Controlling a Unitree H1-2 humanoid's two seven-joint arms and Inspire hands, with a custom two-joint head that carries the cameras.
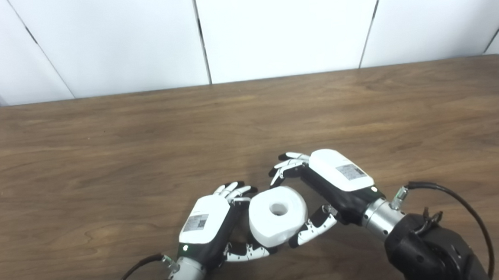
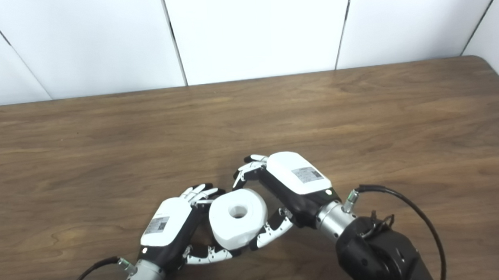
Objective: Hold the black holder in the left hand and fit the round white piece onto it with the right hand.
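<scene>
Round white plastic piece (image 1: pixel 277 215) cradled between curled left hand (image 1: pixel 211 224) and loosely spread, thumb-touching right hand (image 1: pixel 328 180); grip unclear.

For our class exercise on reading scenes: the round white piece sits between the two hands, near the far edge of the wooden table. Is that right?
Not quite. The round white piece does sit between the left hand and the right hand, but near the front edge of the wooden table, close to the robot, as the left eye view shows.
</scene>
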